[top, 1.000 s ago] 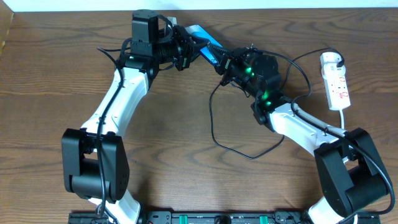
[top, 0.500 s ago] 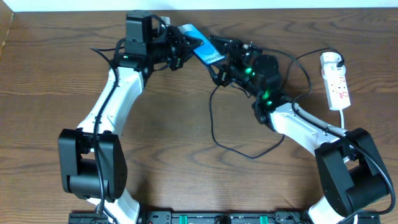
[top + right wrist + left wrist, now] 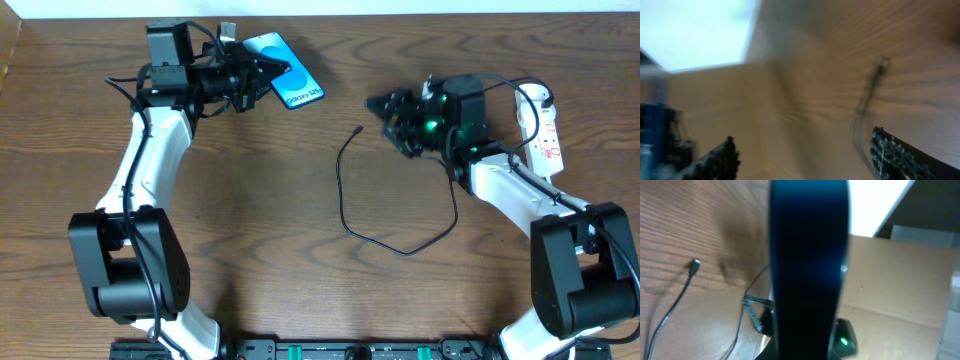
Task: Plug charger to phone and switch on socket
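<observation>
My left gripper is shut on the phone, holding it by one long side above the table's far left. The blue screen with dark "Galaxy" text faces up in the overhead view. In the left wrist view the phone is a dark slab filling the middle. The charger is a thin black cable looping on the table. Its small plug lies free, apart from the phone. My right gripper stands open and empty just right of that plug. The white socket lies at the far right.
The socket's white lead runs down beside my right arm, and thicker robot cables arch over that arm. The table's far edge and a pale wall lie just behind the phone. The right wrist view is blurred by motion.
My right gripper opened, let go of the phone and drew back to the right. My left arm swung left with the phone. Phone and plug are still apart, with the plug lying on the table.
</observation>
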`<state>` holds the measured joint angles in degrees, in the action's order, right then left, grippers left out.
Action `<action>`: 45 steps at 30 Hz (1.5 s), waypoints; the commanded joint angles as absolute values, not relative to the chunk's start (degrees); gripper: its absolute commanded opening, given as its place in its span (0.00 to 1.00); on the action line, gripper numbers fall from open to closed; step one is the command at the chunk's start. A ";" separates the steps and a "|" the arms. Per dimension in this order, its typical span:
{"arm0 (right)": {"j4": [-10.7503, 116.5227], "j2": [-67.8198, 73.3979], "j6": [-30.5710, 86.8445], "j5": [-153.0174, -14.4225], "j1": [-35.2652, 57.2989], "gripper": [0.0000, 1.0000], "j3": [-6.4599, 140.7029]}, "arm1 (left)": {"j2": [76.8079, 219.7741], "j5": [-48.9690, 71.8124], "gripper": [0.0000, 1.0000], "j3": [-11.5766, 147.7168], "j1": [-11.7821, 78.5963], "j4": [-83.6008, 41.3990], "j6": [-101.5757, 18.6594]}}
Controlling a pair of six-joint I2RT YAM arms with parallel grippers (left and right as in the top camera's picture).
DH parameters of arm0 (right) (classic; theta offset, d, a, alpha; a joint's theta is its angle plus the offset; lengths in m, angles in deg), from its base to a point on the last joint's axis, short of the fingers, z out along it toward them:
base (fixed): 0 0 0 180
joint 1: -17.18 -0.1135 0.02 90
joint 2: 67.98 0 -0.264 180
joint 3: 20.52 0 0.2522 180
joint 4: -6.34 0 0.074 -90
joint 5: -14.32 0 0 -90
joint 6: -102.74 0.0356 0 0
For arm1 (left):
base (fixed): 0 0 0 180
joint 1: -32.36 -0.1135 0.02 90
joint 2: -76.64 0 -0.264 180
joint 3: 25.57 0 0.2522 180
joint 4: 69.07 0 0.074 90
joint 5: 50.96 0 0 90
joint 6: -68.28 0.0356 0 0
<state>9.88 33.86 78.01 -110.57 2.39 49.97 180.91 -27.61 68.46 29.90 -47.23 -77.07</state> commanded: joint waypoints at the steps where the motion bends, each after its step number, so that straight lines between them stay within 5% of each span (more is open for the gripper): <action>1: 15.57 33.79 67.28 -108.23 0.78 0.81 50.32 | 180.58 -34.87 0.07 69.05 28.98 -47.62 -74.87; 10: 12.35 38.60 71.65 -102.09 -3.83 0.55 50.35 | 180.58 -34.92 0.07 69.05 28.83 -47.62 -74.89; 29: -8.54 54.19 83.30 -100.41 -6.85 0.58 50.59 | 180.58 -34.92 0.07 69.05 28.85 -47.60 -74.89; 38: -9.92 57.42 85.93 -99.03 -6.50 0.30 50.61 | 180.58 -34.92 0.07 69.05 28.85 -47.60 -74.89; 45: -9.94 57.42 79.13 -100.39 -4.75 0.19 50.61 | 180.58 -34.92 0.07 69.05 28.85 -47.60 -74.89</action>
